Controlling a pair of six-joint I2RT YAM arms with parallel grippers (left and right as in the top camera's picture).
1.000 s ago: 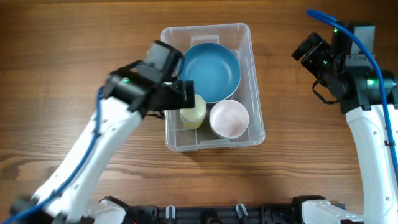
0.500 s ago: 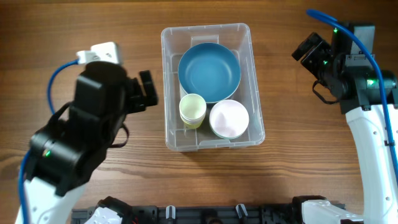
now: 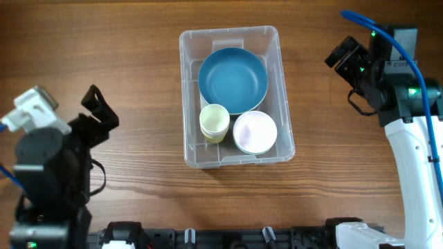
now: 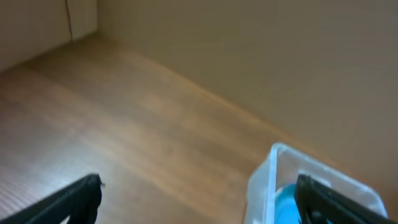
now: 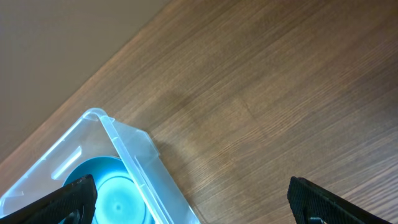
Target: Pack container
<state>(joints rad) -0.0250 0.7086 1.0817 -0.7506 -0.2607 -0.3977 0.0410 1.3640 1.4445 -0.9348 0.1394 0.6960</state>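
From overhead, your container [image 3: 228,30] sits mid-worktop [image 3: 138,41] holding a blue bowl [image 3: 232,80], a pale cup [image 3: 214,122] and a white bowl [image 3: 255,133], with the left fingers [image 3: 93,99] spread wide well to its left. The left wrist view is blurred: you get only the finger tips at the bottom corners and one container corner. In the right wrist view the right fingers [image 5: 68,199] stand wide too, cropped at the bottom edge, flanking a container corner with part of the blue bowl.

Clear glossy plastic container [image 3: 285,138], smooth matt blue bowl [image 3: 232,79], smooth pale yellow cup [image 3: 214,120], smooth white bowl [image 3: 255,131], matt brown wood-grain table [image 3: 90,48], right arm [image 3: 415,159] in glossy white plastic shell with matt black joints
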